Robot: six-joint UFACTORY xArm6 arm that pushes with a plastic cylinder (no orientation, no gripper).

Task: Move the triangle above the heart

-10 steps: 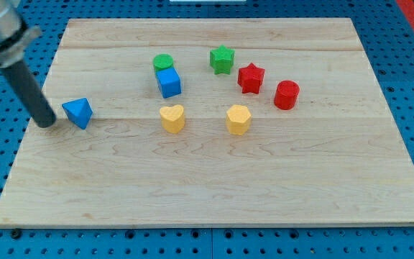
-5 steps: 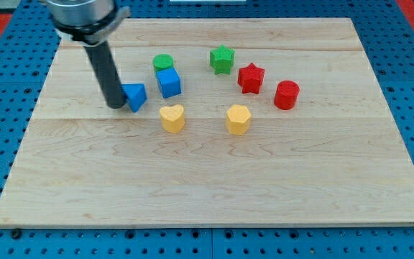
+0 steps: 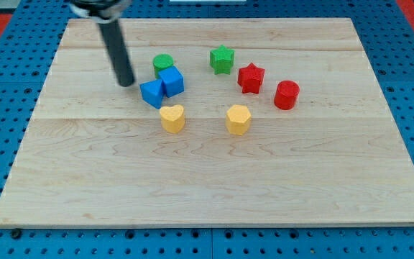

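**While my tip moves, the blue triangle sits over the heart**

My tip (image 3: 126, 83) is the end of a plain rod. It has no pincer, so it holds nothing. Just to its right and a bit lower is the blue triangle (image 3: 152, 93), close but not touching. Below that is the yellow heart (image 3: 172, 118). The blue cube (image 3: 171, 81) touches the triangle, with the green round block (image 3: 163, 62) behind it. Farther right come the yellow block (image 3: 238, 119), green star (image 3: 222, 59), red star (image 3: 251, 78) and red round block (image 3: 287, 95).

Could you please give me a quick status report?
My tip off the blue triangle, upper left. Triangle above yellow heart, touching blue cube.
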